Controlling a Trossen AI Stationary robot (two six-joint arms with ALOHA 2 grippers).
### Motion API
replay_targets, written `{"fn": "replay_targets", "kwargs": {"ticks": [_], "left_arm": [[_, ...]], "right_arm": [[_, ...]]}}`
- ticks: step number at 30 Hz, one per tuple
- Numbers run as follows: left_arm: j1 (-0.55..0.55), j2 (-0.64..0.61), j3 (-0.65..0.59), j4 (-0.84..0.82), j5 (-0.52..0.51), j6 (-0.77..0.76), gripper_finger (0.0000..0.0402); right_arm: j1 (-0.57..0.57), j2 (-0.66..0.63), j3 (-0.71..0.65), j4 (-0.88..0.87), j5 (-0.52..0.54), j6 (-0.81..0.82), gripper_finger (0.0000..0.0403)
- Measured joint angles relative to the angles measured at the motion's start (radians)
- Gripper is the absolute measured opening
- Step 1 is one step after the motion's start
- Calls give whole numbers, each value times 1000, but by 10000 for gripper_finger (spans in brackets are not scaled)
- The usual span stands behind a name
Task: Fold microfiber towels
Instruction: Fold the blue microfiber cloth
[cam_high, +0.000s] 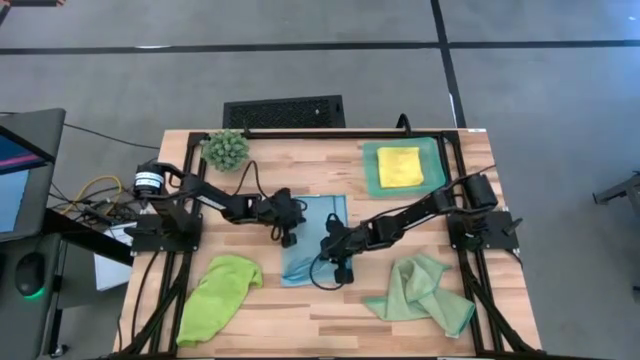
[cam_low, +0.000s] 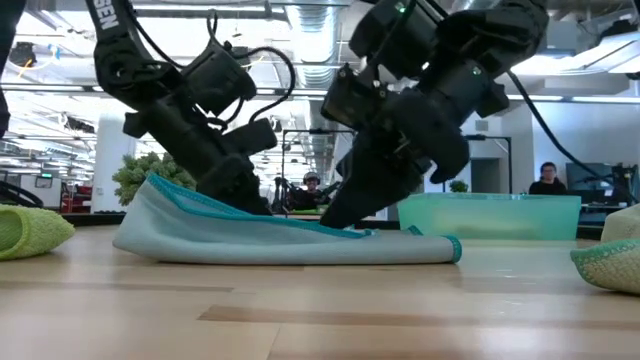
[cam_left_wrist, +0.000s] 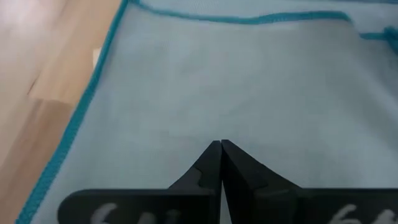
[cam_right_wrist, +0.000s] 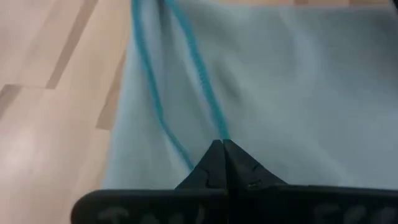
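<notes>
- Light blue towel (cam_high: 313, 238): mid-table, between both arms, part folded; seen level, left side raised off the wood, right side flat. Prob. mid-fold, one edge being carried over.
- Left gripper (cam_high: 287, 232): at the blue towel's left edge, tips pressed together on the cloth; wrist view shows tips meeting on the fabric (cam_left_wrist: 221, 149), teal hem beside. Judged pinching the edge to lift it.
- Right gripper (cam_high: 338, 262): at the towel's right side, nearer the front corner; tips pressed together right on the teal hem (cam_right_wrist: 221, 149). Judged pinching that hem so both ends rise together and the fold stays square.
- Yellow towel (cam_high: 399, 167): folded small, lying in the teal tray (cam_high: 371, 172) at back right. Looks finished; tray appears to be the drop-off spot.
- Lime green towel (cam_high: 217, 295): crumpled, front left, apart from both grippers. Not yet folded.
- Pale green towel (cam_high: 422, 293): crumpled, front right, untouched. Not yet folded.
- Plant (cam_high: 226, 149): back left corner, well clear of the work.
- Progress est.: one of four done, second in hand.
- Risk: thin cloth may slip from one pinch, skewing the fold; hold quality can't be confirmed from the low view.
</notes>
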Motion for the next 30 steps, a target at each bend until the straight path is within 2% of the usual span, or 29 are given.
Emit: {"fn": "replay_targets", "kwargs": {"ticks": [6, 13, 19, 21, 22, 25, 27, 30], "left_arm": [[52, 0, 1, -17, 59, -4, 0], [91, -4, 3, -60, 67, -12, 0], [106, -4, 3, -64, 88, -15, 0], [111, -3, 3, -64, 97, -15, 0], [114, -3, 3, -62, 105, -16, 0], [117, -2, 2, -57, 124, -22, 0], [117, -2, 2, -56, 124, -23, 0], [117, -2, 2, -56, 128, -24, 0]], "right_arm": [[41, 4, 0, -46, 2, 87, 2], [128, -14, 0, -64, -5, 159, 2], [186, -151, 1, -165, -6, 142, 3], [196, -204, 0, -182, 24, 123, 2], [201, -228, 1, -197, 73, 122, 1], [187, -238, 1, -241, 293, 173, 1], [146, -189, 1, -243, 306, 180, 1], [89, -88, 0, -207, 269, 170, 1]]}}
